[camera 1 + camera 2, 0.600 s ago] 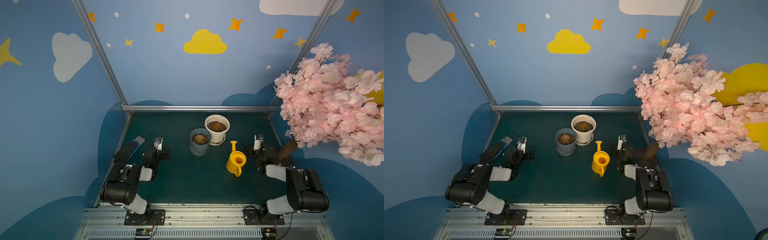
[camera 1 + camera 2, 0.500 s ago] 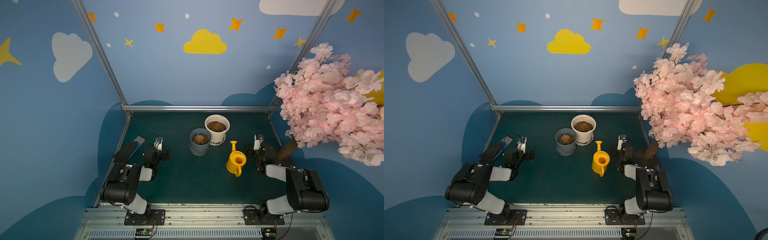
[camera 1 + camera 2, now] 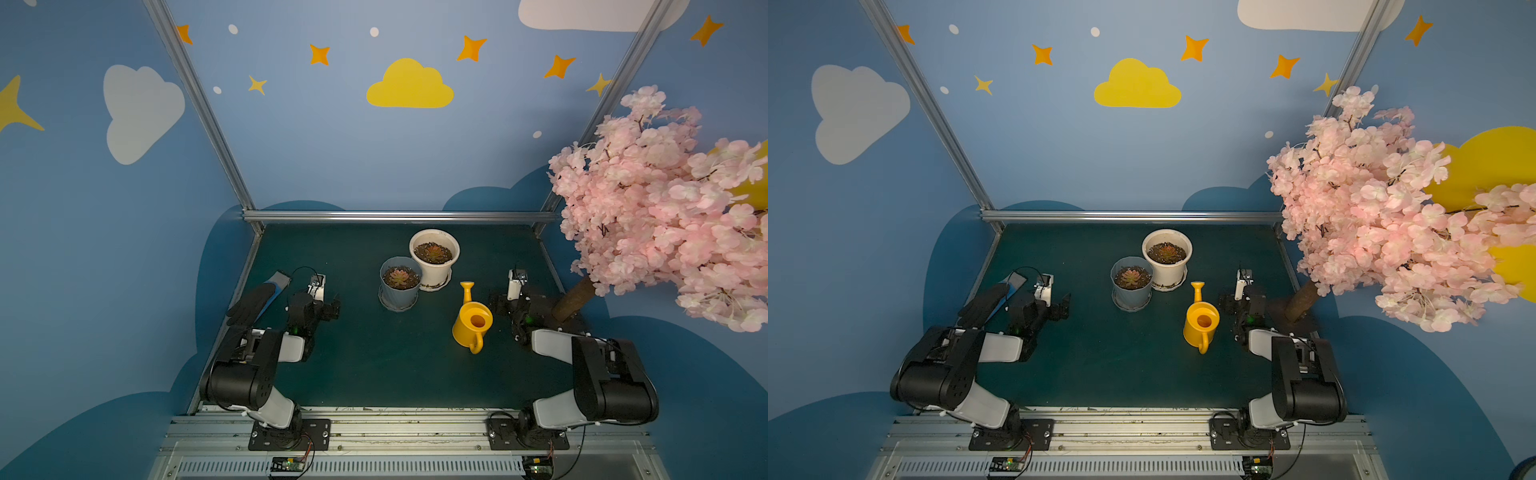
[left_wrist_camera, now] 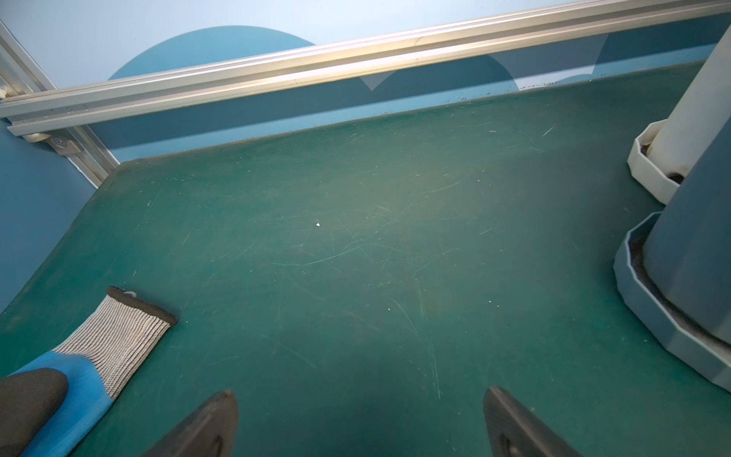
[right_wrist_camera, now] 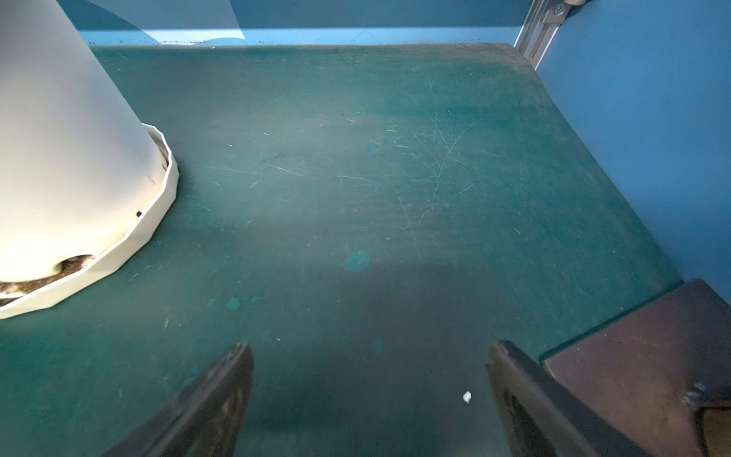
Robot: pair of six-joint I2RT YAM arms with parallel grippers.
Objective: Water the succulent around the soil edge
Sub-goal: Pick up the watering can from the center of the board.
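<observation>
Mat (image 3: 374,365), both arms low at the near corners, nothing held.

Left gripper (image 3: 330,305): fingers spread wide, over bare mat at the left side. The left wrist view shows the same: left gripper (image 4: 362,411) has two dark fingertips (image 4: 221,415) far apart with only mat between them. Glove (image 3: 257,301) lies flat just left of that arm, black palm and blue-grey cuff, cuff toward the far side.

Right gripper (image 3: 498,301): fingers spread wide as well, empty. In the right wrist view, right gripper (image 5: 370,372) has bare mat between the fingers.

Can (image 3: 472,322): yellow, upright on the mat right of centre, spout pointing far, handle near. It is just left of the right gripper, with a gap between them and no contact.

Near succulent (image 3: 400,276) sits in soil in the blue pot (image 3: 399,291), mid-table, on a saucer. Far succulent (image 3: 434,251) sits in the white pot (image 3: 435,270), just behind and right of the blue one, also on a saucer. Whether the pots touch cannot be told. The can is near-right of both pots and apart from them.

Pink tree (image 3: 665,216) leans in from the right, with its trunk base just right of the right gripper.
</observation>
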